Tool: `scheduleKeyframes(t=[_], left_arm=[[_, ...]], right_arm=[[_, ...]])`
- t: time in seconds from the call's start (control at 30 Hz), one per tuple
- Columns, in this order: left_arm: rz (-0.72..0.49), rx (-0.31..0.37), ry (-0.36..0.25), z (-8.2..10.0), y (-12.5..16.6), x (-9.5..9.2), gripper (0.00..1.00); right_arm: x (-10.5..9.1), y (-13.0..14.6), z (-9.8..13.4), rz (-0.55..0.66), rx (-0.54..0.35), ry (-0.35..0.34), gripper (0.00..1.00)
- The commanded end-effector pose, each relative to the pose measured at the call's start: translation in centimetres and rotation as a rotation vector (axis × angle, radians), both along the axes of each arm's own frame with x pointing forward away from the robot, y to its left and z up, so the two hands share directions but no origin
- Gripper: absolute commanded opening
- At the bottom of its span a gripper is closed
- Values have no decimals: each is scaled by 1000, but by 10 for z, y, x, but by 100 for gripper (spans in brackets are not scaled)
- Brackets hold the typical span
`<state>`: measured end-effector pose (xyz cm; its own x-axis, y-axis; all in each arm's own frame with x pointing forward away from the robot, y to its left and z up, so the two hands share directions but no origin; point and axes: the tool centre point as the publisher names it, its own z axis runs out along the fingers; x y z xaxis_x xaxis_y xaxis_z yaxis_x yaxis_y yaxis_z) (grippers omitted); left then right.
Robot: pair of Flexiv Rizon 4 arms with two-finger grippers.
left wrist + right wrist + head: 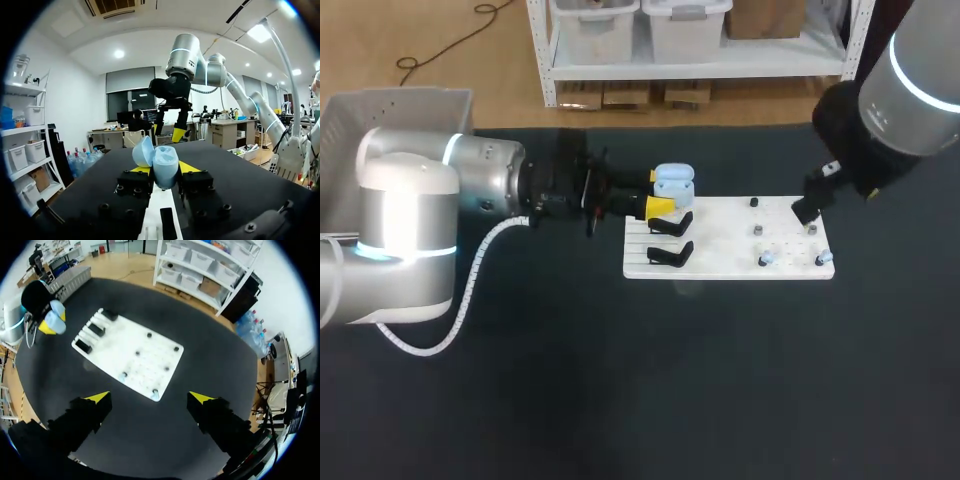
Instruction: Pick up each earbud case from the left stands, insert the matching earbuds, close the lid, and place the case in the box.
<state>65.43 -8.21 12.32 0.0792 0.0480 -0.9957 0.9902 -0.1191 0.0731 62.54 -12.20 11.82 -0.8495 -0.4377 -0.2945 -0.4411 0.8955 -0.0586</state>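
— Dark table [570, 380] first. What sits on it, from the left?
— A grey box [395, 105] at the far left edge. Next comes the left gripper [165, 170], clenched from both sides on a pale blue earbud case [673, 183] with its lid open, beside the left end of the white board [720, 240] and near the black stands [670, 252].
— And further right?
— Small earbuds [767, 259] sit at the board's right end. The right gripper [150, 398] hangs above them, fingers spread wide, holding nothing.

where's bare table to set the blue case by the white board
The table on the robot's side of the white board is bare. Crowded: its left end, with black stands and left arm; earbuds at its right.
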Motion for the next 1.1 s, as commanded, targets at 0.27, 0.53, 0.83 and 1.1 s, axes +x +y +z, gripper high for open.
scheduleKeyframes(t=[0.27,0.53,0.83,1.1], left_arm=[[1,-3,-2,-1,0,0,0],[1,-3,-2,-1,0,0,0],[1,-3,-2,-1,0,0,0],[1,-3,-2,-1,0,0,0]], right_arm=[[-10,-3,-25,19,-64,159,69],[-17,-5,-46,39,-89,209,70],[-11,-12,-70,50,-120,176,71],[-8,-19,-81,65,-140,186,50]])
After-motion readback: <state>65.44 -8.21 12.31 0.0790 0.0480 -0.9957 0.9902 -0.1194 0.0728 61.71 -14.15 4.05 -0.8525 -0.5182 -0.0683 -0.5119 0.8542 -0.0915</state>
